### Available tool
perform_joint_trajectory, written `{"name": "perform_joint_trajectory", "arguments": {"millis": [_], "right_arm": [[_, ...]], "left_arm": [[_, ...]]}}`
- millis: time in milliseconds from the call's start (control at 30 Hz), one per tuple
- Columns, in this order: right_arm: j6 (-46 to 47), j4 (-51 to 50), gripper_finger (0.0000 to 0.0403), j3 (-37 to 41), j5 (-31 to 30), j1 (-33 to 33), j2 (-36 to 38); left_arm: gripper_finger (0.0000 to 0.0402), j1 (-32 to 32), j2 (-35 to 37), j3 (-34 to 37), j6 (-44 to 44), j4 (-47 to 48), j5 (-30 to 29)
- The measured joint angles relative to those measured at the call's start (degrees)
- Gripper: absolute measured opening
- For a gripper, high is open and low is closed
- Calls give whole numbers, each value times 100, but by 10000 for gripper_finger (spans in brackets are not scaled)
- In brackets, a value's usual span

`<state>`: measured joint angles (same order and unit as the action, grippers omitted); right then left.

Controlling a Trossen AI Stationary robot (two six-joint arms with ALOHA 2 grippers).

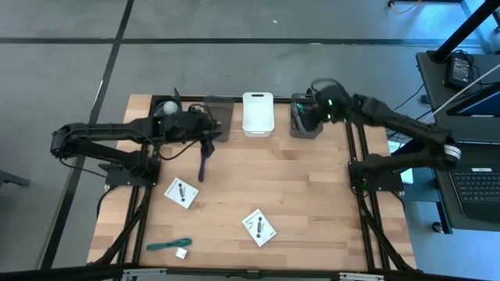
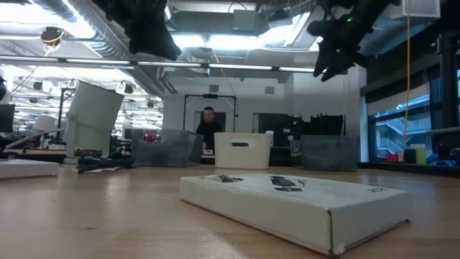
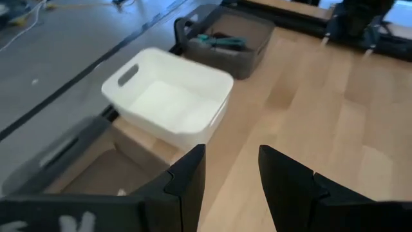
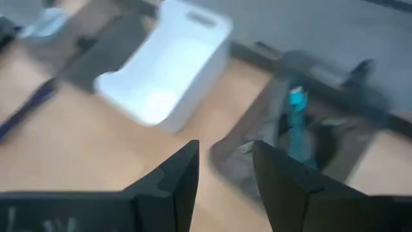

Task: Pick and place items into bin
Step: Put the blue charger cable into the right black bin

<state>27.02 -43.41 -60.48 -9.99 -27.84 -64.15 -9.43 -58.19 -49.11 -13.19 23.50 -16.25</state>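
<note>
My left gripper hangs open and holds nothing, above the dark grey bin at the table's far left. Just nearer lies the purple stick. My right gripper is open and empty above the right grey bin, which holds a teal tie. Two white square packets lie flat on the wood. A teal tie and a tiny white cube lie by the near edge.
A white bin stands between the two grey bins at the far edge. A white cup-like cylinder sits at the far left corner. A person stands in the room beyond. Bare wood lies mid-table.
</note>
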Motion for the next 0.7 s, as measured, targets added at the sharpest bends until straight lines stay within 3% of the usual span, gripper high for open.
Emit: {"name": "perform_joint_trajectory", "arguments": {"millis": [200, 367, 533, 700], "right_arm": [[1051, 1062, 136, 1280, -8, 1104, 752], [1476, 1725, 120, 1923, 0, 1889, 813], [1628, 1836, 102, 2247, 5, 2514, 761], [1634, 1845, 95, 2446, 3, 2916, 768]], "left_arm": [[139, 688, -342, -534, -677, 858, -680], [138, 1220, -1040, -1419, -1073, 2001, -985], [138, 1755, -1889, -2361, -1882, 3658, -799], [138, 2309, -2579, -2963, -3064, 4953, -68]]}}
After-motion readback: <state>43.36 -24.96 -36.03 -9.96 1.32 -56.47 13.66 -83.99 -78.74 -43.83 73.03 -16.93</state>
